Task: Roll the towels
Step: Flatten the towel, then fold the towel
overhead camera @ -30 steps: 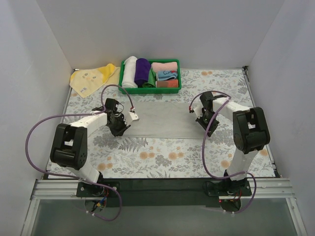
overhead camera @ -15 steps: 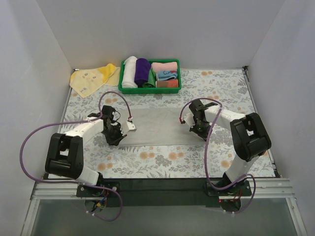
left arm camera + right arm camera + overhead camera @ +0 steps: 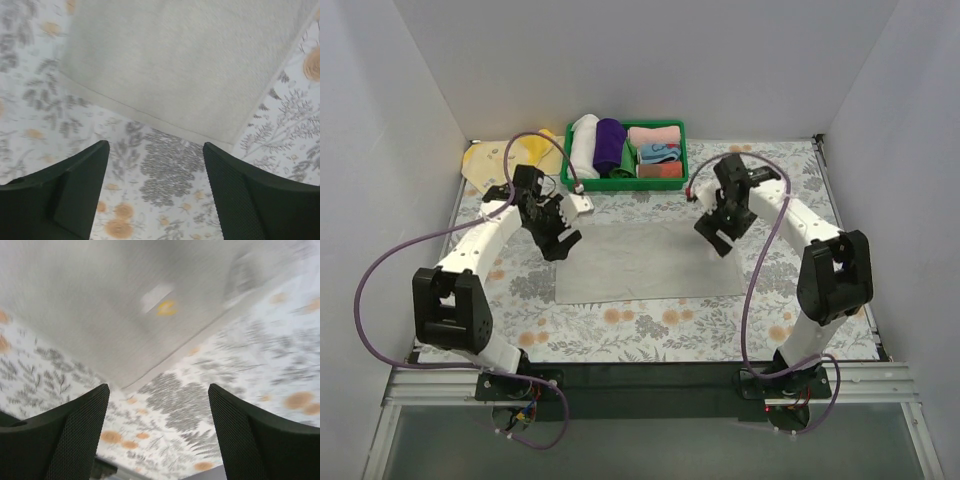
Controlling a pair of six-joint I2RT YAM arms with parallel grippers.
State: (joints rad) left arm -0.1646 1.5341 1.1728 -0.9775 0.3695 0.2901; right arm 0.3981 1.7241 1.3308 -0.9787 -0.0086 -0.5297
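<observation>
The light grey towel (image 3: 650,262) lies spread flat on the flower-patterned table, one long edge towards the arms. My left gripper (image 3: 557,238) hangs open above its far left corner, empty. My right gripper (image 3: 721,238) hangs open above its far right corner, also empty. In the left wrist view the grey towel (image 3: 175,65) fills the top, and my left gripper (image 3: 156,150) has only tablecloth between its fingers. The right wrist view shows the grey towel (image 3: 100,305) with a small white label (image 3: 157,297), beyond my right gripper (image 3: 159,390). The pale yellow towel (image 3: 477,162) lies at the back left, partly behind the left arm.
A green basket (image 3: 620,183) stands at the back centre with a white roll (image 3: 583,145), a purple roll (image 3: 610,143) and folded pink cloth (image 3: 655,135). White walls close off the table at the back and both sides. Purple cables loop off both arms.
Both grippers have opened and let go of the grey towel, then lifted and moved towards the back. The towel now lies flat and wider than a second ago.
</observation>
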